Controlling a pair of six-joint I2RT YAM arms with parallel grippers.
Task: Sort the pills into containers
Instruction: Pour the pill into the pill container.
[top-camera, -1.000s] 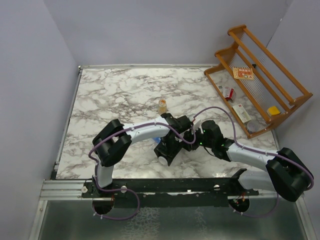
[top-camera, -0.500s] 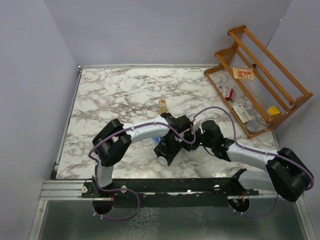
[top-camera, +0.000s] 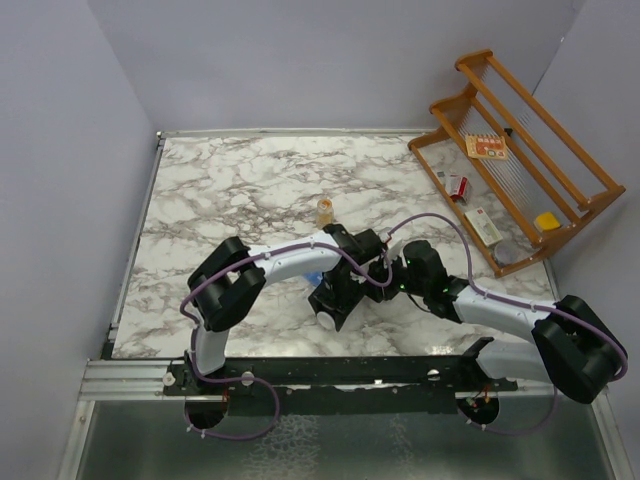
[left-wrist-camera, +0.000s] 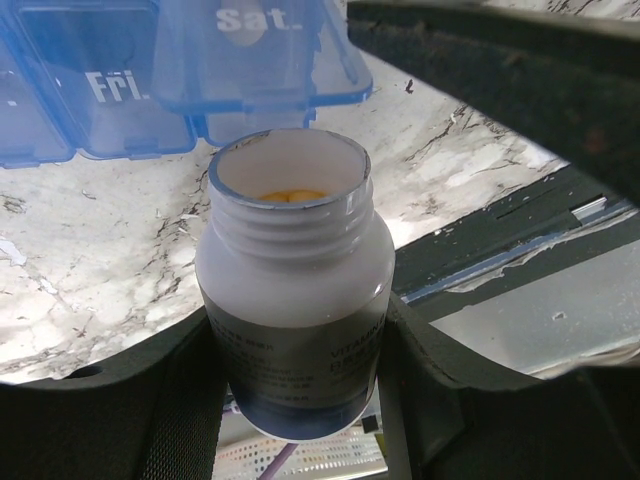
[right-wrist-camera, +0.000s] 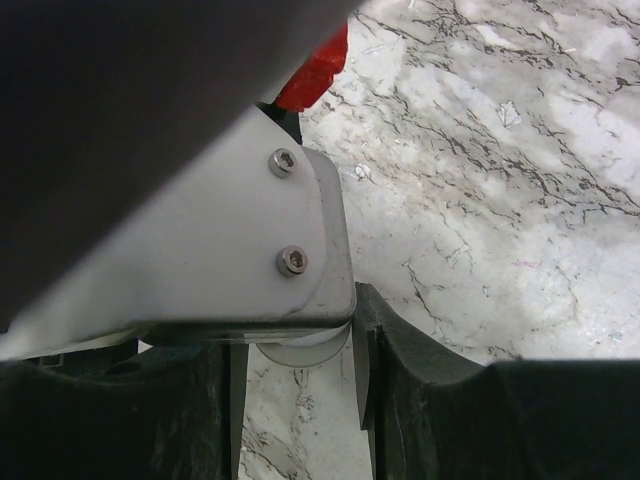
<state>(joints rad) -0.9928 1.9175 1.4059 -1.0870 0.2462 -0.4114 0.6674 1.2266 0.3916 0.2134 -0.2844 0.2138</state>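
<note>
The left pincer (left-wrist-camera: 300, 375) is pinching a white bottle (left-wrist-camera: 292, 290) round its middle, one finger on each side, so the bottle cannot slip. The bottle has no cap on, and a few yellow pills (left-wrist-camera: 290, 196) show deep inside it. Its open mouth points at the blue pill box (left-wrist-camera: 40, 110), which lies on the marble worktop (left-wrist-camera: 90, 240) just past the mouth. The pill box is a row of little cups joined together, each with a day on its lid. The lid marked Sat (left-wrist-camera: 255, 50) looks lifted up, and the lid marked Fri (left-wrist-camera: 110, 85) beside it lies flat. The mouth is lined up with the Sat cup, most likely so that pills drop into that cup and not the next one. No pill has reached the rim of the bottle. The tipping should be slow, or too many pills may tumble out at once. The right pincer (right-wrist-camera: 297, 400) waits near the pill box too, right against the left arm (right-wrist-camera: 200, 230). A pale round thing (right-wrist-camera: 300, 352) sits between its fingers, maybe the bottle's cap. It is not clear whether this pincer is spread or pinching.
</note>
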